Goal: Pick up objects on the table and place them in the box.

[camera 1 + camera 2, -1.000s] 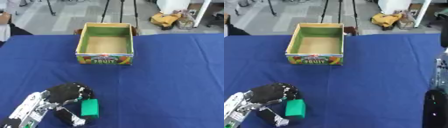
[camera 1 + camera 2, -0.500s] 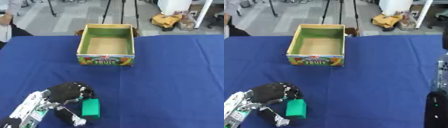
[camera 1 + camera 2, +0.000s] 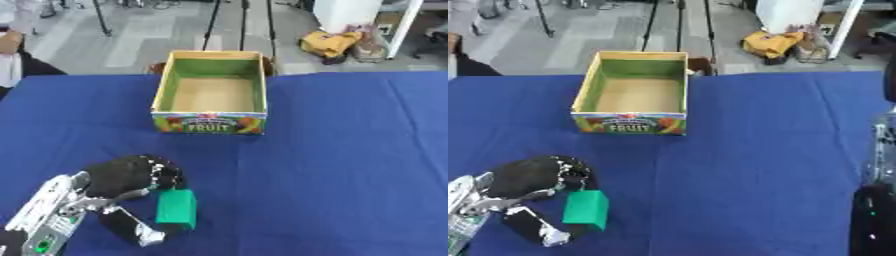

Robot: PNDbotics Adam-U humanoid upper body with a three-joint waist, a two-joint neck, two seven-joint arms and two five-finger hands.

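The left hand (image 3: 122, 182) sits at the near left of the blue table (image 3: 332, 150), its black fingers curled over the top of a green block (image 3: 177, 207) while the thumb reaches in from below, so the block is pinched between them. The block is a small upright green box shape with a slanted top edge, near the table's front edge and well apart from the box; whether it rests on the cloth or is raised just off it cannot be told. The silver forearm runs back to the lower left corner.

The cardboard fruit box (image 3: 211, 93) stands open at the far middle of the table, its inner walls green, its floor brown and bare, with the word FRUIT printed on the near face.

At the right edge of the right eye view, part of the right arm (image 3: 875, 220) shows as a dark shape with a silver link above it; the right hand's fingers cannot be made out, so whether they are spread or curled cannot be told
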